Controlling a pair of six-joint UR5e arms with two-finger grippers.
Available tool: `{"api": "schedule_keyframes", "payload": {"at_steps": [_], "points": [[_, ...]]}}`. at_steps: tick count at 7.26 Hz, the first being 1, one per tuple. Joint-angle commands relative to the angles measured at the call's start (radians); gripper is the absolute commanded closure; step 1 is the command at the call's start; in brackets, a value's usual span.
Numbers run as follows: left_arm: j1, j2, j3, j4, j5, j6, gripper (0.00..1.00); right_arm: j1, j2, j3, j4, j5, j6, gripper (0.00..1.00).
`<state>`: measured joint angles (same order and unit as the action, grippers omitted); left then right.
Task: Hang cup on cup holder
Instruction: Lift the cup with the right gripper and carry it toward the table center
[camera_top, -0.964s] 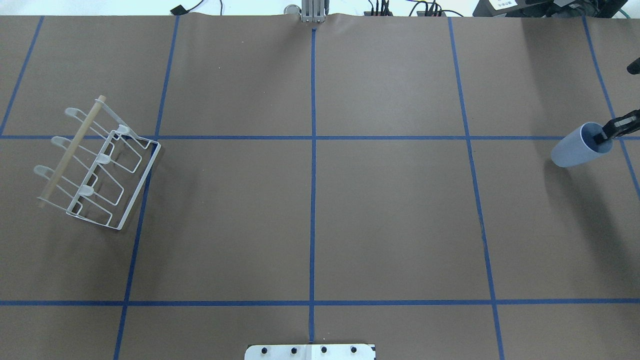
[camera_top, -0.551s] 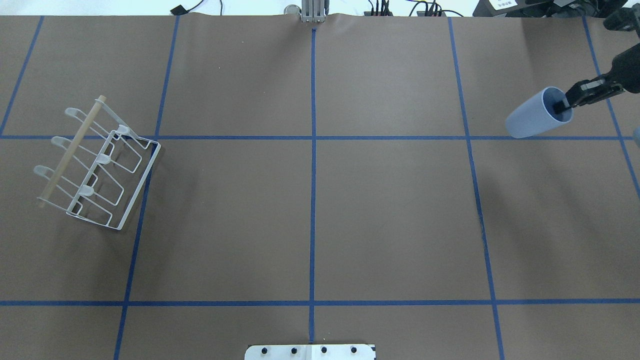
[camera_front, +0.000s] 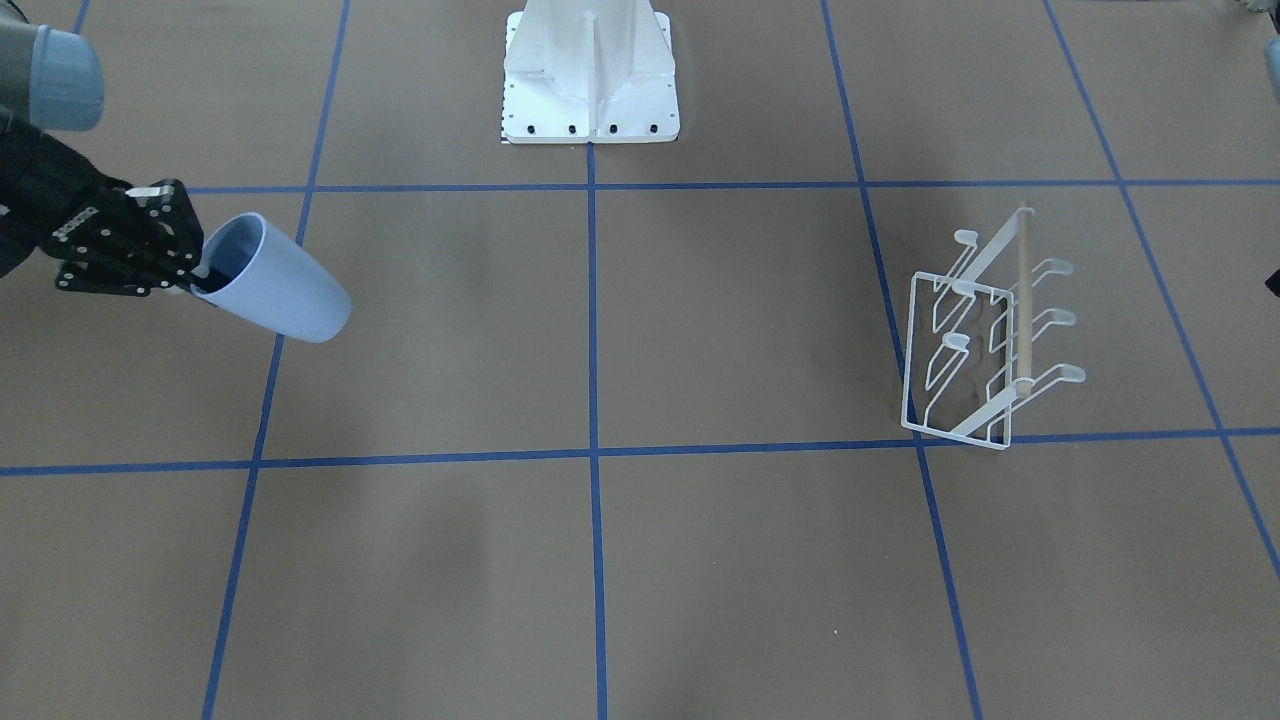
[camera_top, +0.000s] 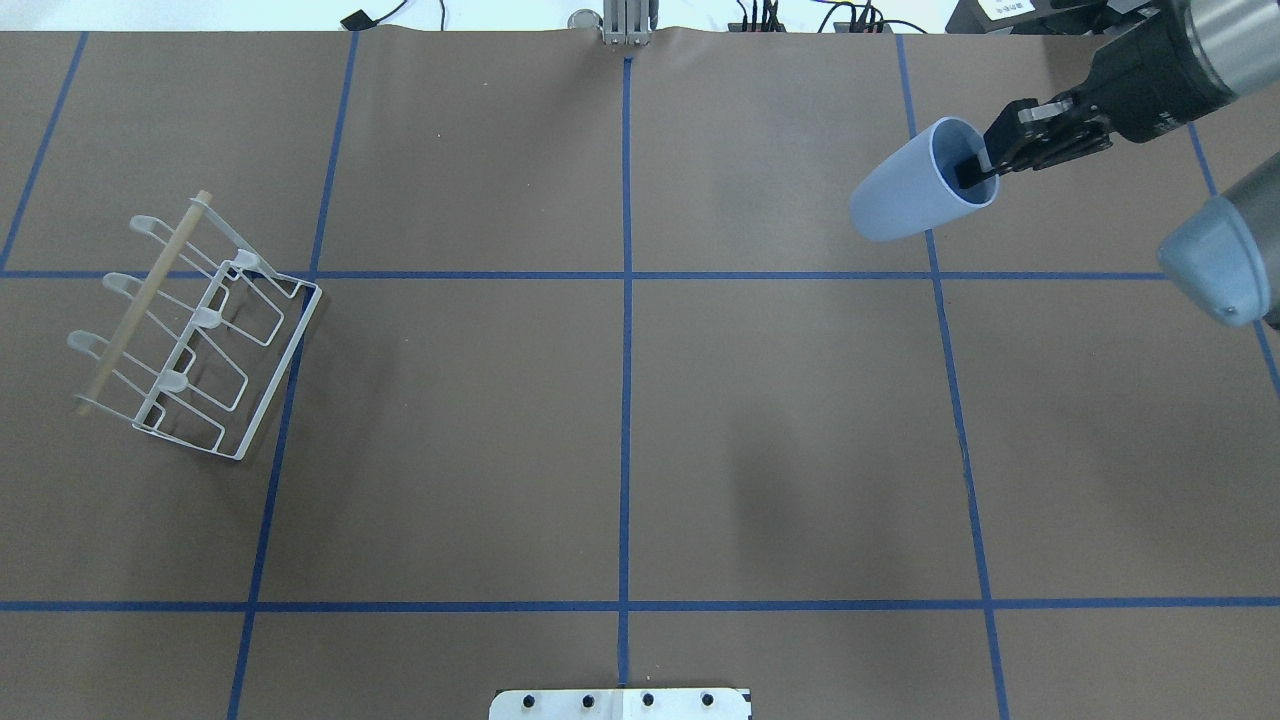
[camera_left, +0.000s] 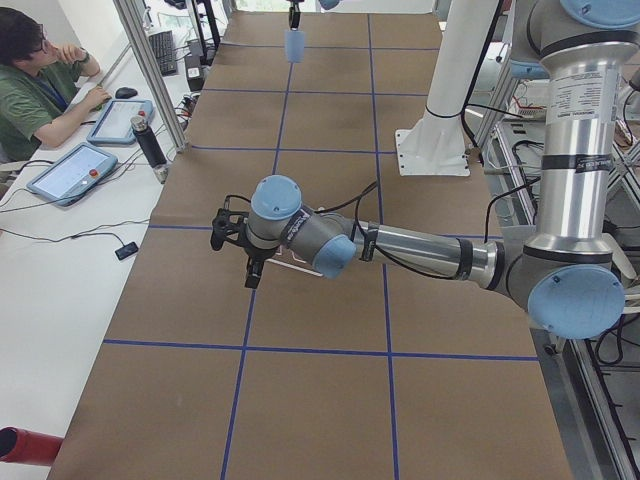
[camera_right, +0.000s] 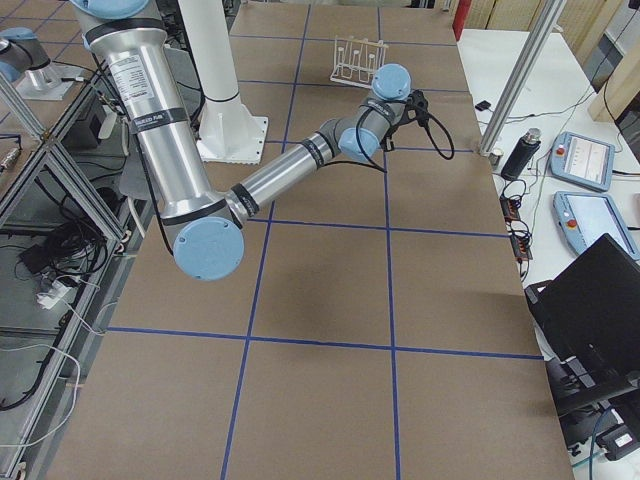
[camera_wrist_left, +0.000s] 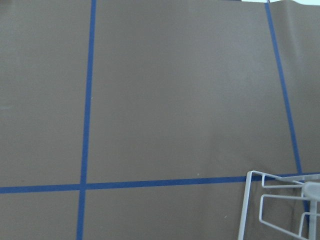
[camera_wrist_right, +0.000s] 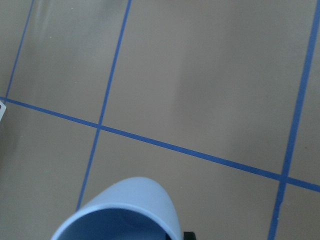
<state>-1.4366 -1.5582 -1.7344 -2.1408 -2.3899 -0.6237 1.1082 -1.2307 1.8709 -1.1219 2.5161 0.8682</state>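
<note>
Closest to the robot, at the bottom middle of the overhead view, sits the white base plate (camera_top: 620, 703) with 4 dark bolts. In the left side view, at the upper right, a silver arm tube wears a label (camera_left: 574, 95). Its writing is too small to read.

The brown tabletop (camera_top: 780, 420) spreads out from the base plate. Blue tape lines (camera_top: 625, 400) cut it into squares.

A bit farther out, at the middle left of the overhead view, the cup holder (camera_top: 205, 318) stands on the tabletop. It is a white wire rack with 6 prongs that have round tips. A wooden rod (camera_top: 143, 302) runs along its top.

In the left side view, the left gripper (camera_left: 250, 272) hangs over the tabletop near the middle of the frame. Its jaws are wide open. Its wrist camera sees a corner of the rack at the lower right of its frame.

Farthest away, at the upper right of the overhead view, is the cup (camera_top: 905, 195). It is up in the air and tipped on its side. Its mouth faces right and its bottom points to the lower left.

The right gripper (camera_top: 978, 168) has the cup by the rim. Its jaws are pinched nearly closed on the thin wall, with 1 finger inside the cup and 1 outside.

The cup and the cup holder are well apart, on opposite sides of the tabletop.
</note>
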Motion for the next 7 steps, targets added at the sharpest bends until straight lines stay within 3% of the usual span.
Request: {"api": "schedule_keyframes", "payload": {"at_steps": [1,2,3,6,7], "points": [[0.071,0.000,0.000,-0.280,0.000,-0.357,0.02,-0.171,0.007,0.022,0.340,-0.214,0.397,1.00],[0.099,0.000,-0.004,-0.407,0.001,-0.511,0.02,-0.276,0.004,0.022,0.491,-0.382,0.554,1.00],[0.122,-0.005,-0.004,-0.541,0.006,-0.648,0.02,-0.350,0.002,0.024,0.564,-0.475,0.586,1.00],[0.207,-0.162,-0.011,-0.773,0.009,-1.211,0.02,-0.405,0.005,0.022,0.797,-0.526,0.771,1.00],[0.234,-0.199,-0.025,-0.806,0.011,-1.308,0.02,-0.425,0.007,0.022,0.877,-0.561,0.825,1.00]]}}
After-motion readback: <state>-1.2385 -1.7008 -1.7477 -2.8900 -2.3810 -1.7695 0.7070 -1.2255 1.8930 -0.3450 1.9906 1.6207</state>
